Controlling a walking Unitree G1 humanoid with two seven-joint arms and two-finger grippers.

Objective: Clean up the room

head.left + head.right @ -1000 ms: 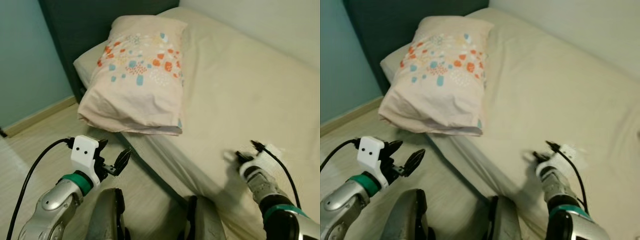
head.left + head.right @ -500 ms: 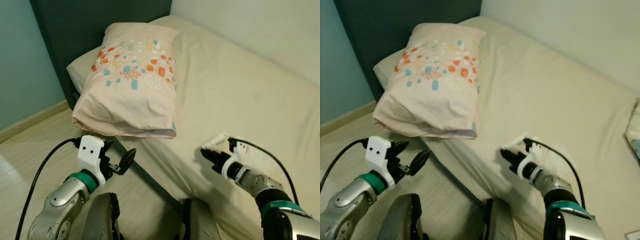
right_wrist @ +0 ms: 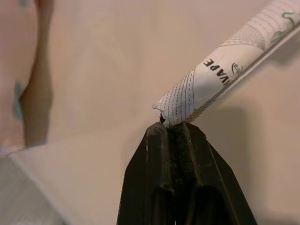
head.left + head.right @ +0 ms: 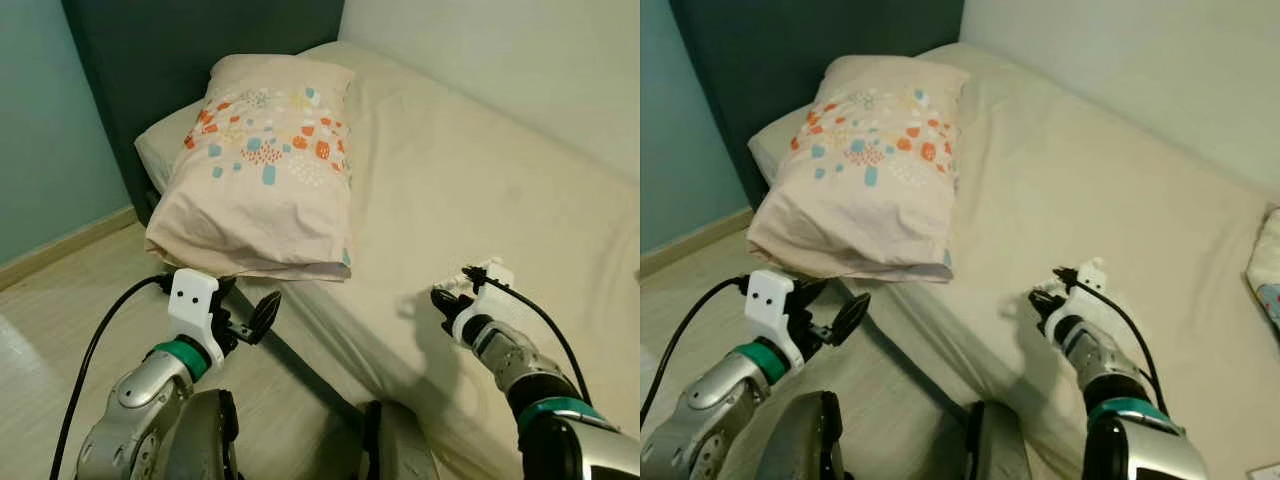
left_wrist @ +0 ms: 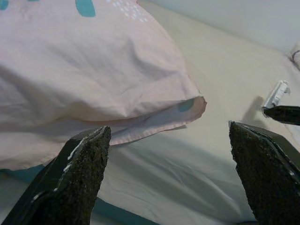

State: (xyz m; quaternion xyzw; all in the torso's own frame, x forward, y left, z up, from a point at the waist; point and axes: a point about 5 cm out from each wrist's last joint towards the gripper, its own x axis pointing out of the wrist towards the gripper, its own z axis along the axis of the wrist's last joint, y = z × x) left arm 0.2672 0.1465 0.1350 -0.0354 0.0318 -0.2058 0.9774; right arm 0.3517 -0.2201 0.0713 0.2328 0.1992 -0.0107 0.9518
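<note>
The right gripper (image 3: 176,129) is pinched tight on one end of a wrapper (image 3: 220,79), a thin white paper sleeve rolled into a tube, printed with fine dotted lines, dark lettering and a green mark. It hangs just above the bed (image 4: 480,180), near its front edge, jutting out past the fingertips. It looks feather-light and limp: it should crumple rather than break, slide little on the rubbery pads, and bend or flutter if swung fast. Held by its torn tip alone, the grip seems thin; a hold nearer the middle would be safer, though the weight hardly demands it.

The left gripper (image 4: 245,320) hovers over the pale wood floor (image 4: 60,300) beside the bed, fingers spread wide and holding nothing; their pads are rough and grainy.

Beyond, the bed wears a smooth beige sheet, softly creased. A plump pillow (image 4: 265,175) in pinkish cotton, dotted with orange and teal, lies at the head against the dark headboard (image 4: 170,50), its open hem overhanging the mattress edge.
</note>
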